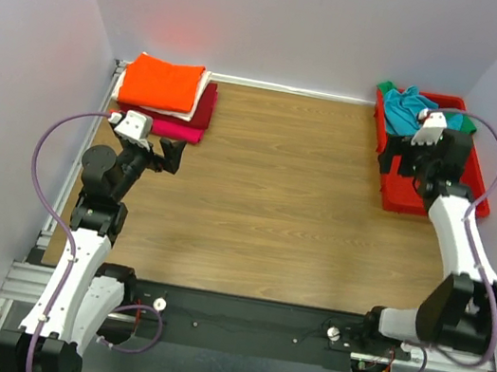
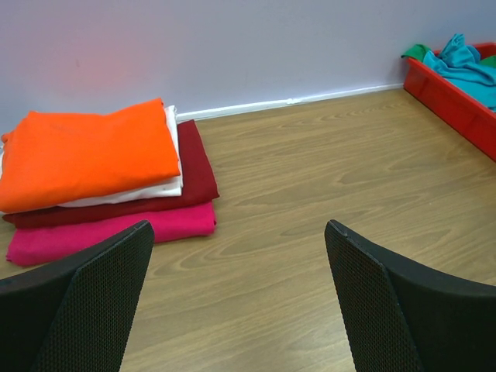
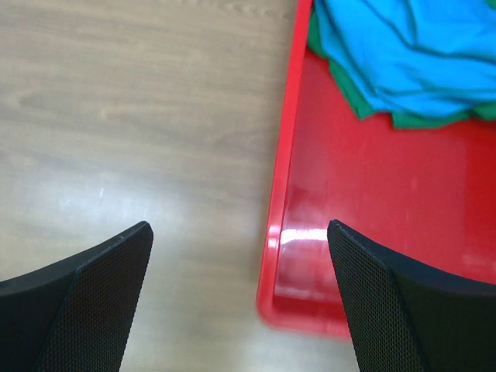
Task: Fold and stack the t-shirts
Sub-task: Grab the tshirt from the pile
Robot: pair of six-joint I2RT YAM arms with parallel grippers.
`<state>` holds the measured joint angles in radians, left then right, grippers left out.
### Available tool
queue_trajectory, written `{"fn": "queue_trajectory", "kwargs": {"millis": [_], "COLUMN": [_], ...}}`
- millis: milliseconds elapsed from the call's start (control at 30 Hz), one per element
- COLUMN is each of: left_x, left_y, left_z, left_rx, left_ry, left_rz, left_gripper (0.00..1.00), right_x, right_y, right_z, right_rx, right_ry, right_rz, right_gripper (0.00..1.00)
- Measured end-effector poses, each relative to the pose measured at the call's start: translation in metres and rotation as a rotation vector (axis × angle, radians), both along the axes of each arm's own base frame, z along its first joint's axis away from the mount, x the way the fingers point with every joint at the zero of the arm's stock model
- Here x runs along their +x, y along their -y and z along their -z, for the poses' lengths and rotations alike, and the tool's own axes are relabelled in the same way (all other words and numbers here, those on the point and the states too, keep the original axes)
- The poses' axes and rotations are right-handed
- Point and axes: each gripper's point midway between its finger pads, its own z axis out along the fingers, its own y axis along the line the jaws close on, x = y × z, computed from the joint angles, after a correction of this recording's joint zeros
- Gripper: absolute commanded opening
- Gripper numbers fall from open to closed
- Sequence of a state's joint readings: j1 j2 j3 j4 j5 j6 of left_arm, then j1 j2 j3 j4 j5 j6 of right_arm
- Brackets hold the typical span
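In the left wrist view, the left end effector point(image 2: 239, 229) hangs above the bare tabletop point(image 2: 325, 178) with its two black fingers spread apart and nothing between them. Ahead on the left lies a folded stack: an orange t-shirt point(image 2: 85, 159) on top, then a white t-shirt point(image 2: 159, 190), a dark red t-shirt point(image 2: 198, 170) and a magenta t-shirt point(image 2: 116, 232) at the bottom. At the far right stands a red bin point(image 2: 449, 108).

In the right wrist view, the right end effector point(image 3: 240, 232) is also spread apart and empty, above the bin's left wall. Deeper in the bin, a crumpled teal t-shirt point(image 3: 411, 54) lies on a green t-shirt point(image 3: 349, 89).

The top view shows the stack in the far left corner of the tabletop and the bin in the far right corner. The left end effector is near the stack, on its near side.
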<state>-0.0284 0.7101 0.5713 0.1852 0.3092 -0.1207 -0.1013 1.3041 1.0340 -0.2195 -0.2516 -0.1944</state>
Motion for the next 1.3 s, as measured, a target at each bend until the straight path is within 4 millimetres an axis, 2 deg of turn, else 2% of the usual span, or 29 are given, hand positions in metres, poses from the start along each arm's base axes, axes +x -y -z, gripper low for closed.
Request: {"fn": "queue_trajectory", "kwargs": {"millis": [67,133,233,433,600,833,967,1000,1067,1200,1300], "left_x": [0.000,-0.001,-0.001,0.000,0.003,0.009,0.012,0.012,0.013,0.013,0.013], "left_y": [0.000,0.000,0.000,0.000,0.000,0.000,-0.001,-0.001,-0.001,-0.001,-0.001], "left_z": [-0.001,-0.001,-0.001,0.001,0.005,0.016,0.022,0.023,0.025,0.025,0.026], "left_rx": [0.000,0.000,0.000,0.003,0.008,0.013,0.018,0.019,0.020,0.021,0.022], "left_ry": [0.002,0.005,0.005,-0.001,-0.016,-0.050,-0.070,-0.072,-0.076,-0.078,-0.080], "left_rz": [0.000,0.000,0.000,-0.001,-0.001,-0.001,-0.001,-0.001,-0.001,-0.001,-0.001], "left_gripper": [0.98,0.98,0.98,0.98,0.98,0.98,0.98,0.98,0.98,0.98,0.98], "right_x": [0.029,0.051,0.094,0.165,0.207,0.240,0.245,0.246,0.249,0.250,0.246], "right_y": [0.006,0.014,0.033,0.066,0.091,0.117,0.125,0.127,0.129,0.131,0.130], "right_z": [0.002,0.012,0.024,0.060,0.083,0.113,0.123,0.123,0.124,0.124,0.125], "right_rx": [0.027,0.055,0.094,0.072,-0.001,-0.093,-0.128,-0.135,-0.149,-0.157,-0.158], "right_ry": [-0.032,-0.068,-0.096,-0.133,-0.125,-0.124,-0.130,-0.130,-0.125,-0.124,-0.129], "right_rz": [0.012,0.035,0.085,0.186,0.250,0.317,0.335,0.339,0.344,0.345,0.343], "right_gripper": [0.95,0.94,0.91,0.81,0.78,0.68,0.49,0.32,0.12,0.01,0.01]}}
